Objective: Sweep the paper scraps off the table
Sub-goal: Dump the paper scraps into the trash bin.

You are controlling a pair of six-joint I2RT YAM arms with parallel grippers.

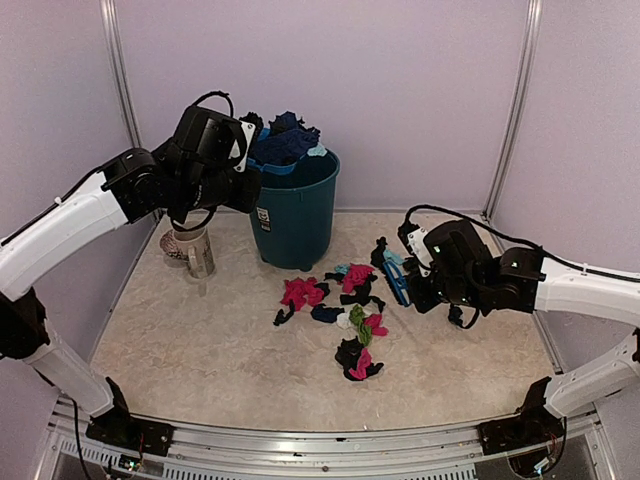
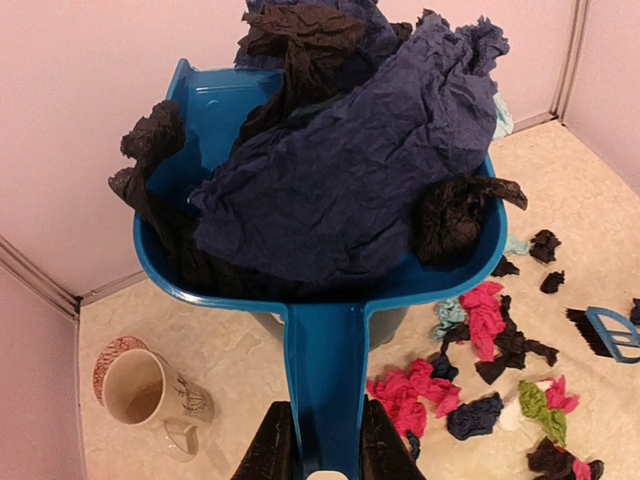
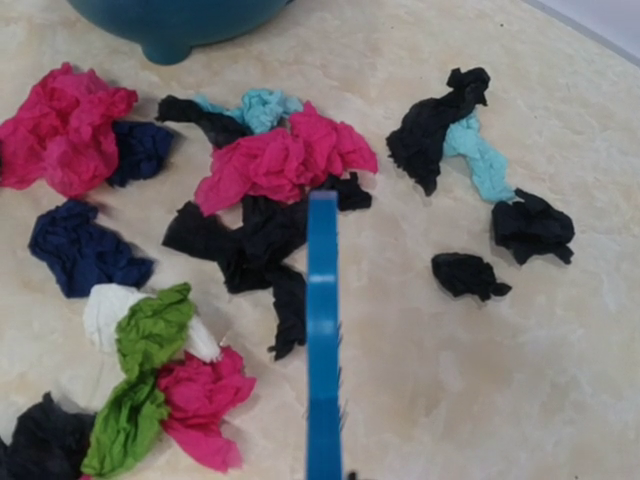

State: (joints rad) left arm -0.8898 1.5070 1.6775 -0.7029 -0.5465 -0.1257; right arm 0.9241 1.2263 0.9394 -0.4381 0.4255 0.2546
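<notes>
left gripper point(image 2: 325, 445) has its jaws clamped on the dustpan point(image 2: 215, 105) above the bin point(image 1: 295, 215) for tipping; right gripper point(image 1: 408, 285) jaws, hidden, probably clamp the brush point(image 3: 322, 330) by paper scraps point(image 3: 280, 165) strewn on the tabletop point(image 1: 200, 350) before the bin.

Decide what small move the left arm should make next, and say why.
Probably tilt the dustpan so its load slides out. The left gripper clamps its handle, the pan is heaped with crumpled paper above the bin, and more paper scraps wait on the table.
</notes>
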